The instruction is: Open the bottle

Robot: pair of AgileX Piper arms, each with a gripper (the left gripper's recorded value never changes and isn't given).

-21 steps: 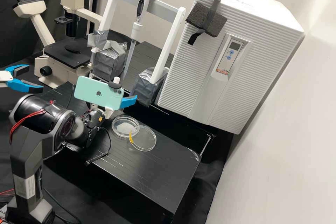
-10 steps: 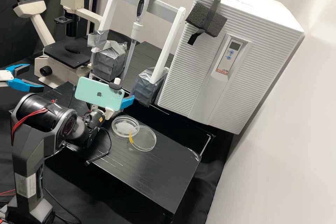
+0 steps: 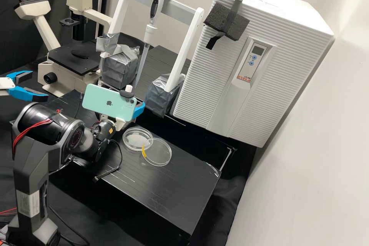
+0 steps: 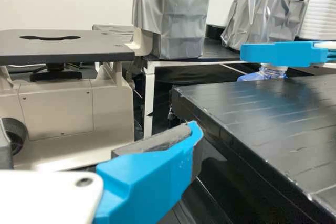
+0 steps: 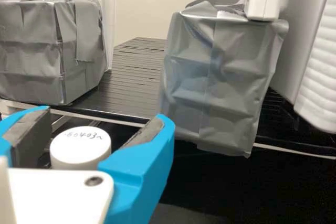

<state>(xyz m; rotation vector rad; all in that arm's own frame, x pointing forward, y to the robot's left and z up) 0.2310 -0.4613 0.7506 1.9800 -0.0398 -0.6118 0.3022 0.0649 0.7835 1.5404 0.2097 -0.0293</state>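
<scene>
Right wrist view, right jaws clamped on white bottle cap (image 5: 80,148), left jaws spread wide, holding nothing.

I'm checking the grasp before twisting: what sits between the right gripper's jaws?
The bottle's white cap, as the right wrist view shows; the right gripper has a jaw against each side of it.

Pale wall (image 3: 307,161) behind and at right, black drape (image 3: 9,34) at left. On black bench (image 3: 173,188): white ribbed unit (image 3: 276,46) by the wall, microscope (image 3: 65,65) far left, taped stand (image 3: 185,50) between them.
</scene>
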